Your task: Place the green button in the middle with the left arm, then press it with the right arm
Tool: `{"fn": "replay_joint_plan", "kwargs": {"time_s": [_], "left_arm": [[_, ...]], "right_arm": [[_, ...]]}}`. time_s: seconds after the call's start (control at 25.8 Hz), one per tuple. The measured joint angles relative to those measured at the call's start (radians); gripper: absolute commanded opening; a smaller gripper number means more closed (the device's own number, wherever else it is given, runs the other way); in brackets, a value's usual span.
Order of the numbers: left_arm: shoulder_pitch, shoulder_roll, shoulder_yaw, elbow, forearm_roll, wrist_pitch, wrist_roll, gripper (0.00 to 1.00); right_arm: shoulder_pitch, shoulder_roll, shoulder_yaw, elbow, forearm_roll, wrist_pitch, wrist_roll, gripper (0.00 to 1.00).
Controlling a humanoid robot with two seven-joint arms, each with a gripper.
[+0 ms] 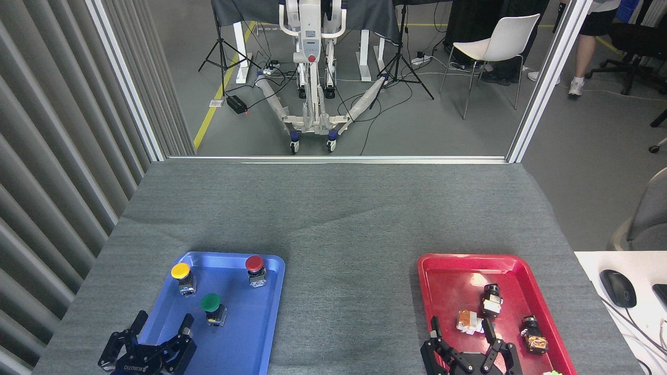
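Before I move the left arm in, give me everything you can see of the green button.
The green button has a round dark-green mushroom cap on a short boxy base, black above and grey below, with a small yellow mark on its front. It looks like plastic. It stands upright on the floor of the blue tray, nearer the robot than the yellow button and red button, touching neither. The left gripper is open just short of it, its nearest finger close beside the base but apart; nothing grips it.

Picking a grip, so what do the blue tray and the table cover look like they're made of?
Blue tray: probably smooth moulded plastic, going by its soft sheen and rounded rim. Table cover: matte grey felt-like cloth, with visible creases and a fine fuzzy weave.
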Motion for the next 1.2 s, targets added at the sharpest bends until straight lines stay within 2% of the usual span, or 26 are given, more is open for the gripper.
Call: {"fn": "replay_joint_plan", "kwargs": {"time_s": [1.2], "left_arm": [[-0.01, -0.004, 0.002, -0.007, 0.002, 0.002, 0.006, 1.0]], "right_arm": [[0.0, -0.001, 0.001, 0.0, 0.0, -0.001, -0.003, 1.0]]}}
